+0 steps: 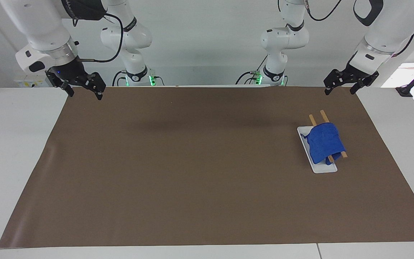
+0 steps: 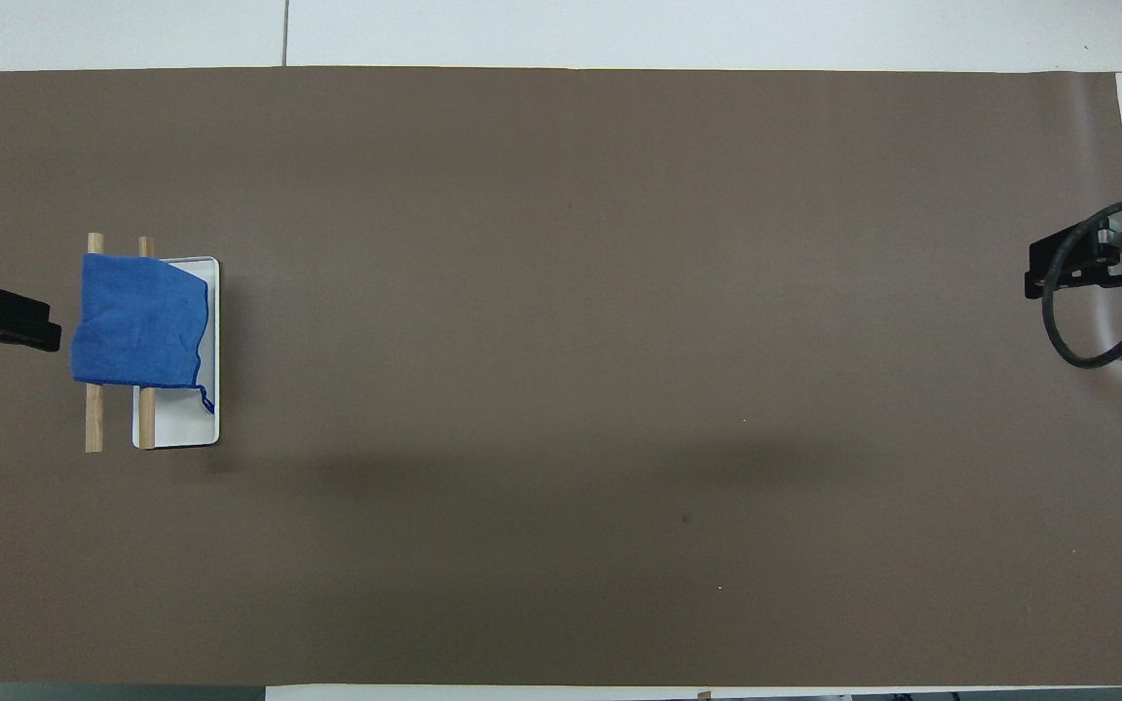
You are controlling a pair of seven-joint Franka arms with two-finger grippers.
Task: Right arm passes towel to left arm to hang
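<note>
The towel [image 1: 324,142] hangs draped over two wooden rods [image 1: 322,116] above a white tray [image 1: 322,168], on the brown mat [image 1: 192,172] toward the left arm's end of the worktop [image 1: 13,151]. The left claw [image 1: 338,92] hangs in the air near the rack, over the mat's left end, about midway between front and back, fingers spread wide and holding nothing. The right claw [image 1: 83,95] hangs over the middle part of the mat's edge at the right arm's end, well apart from the towel, also wide and holding nothing.
</note>
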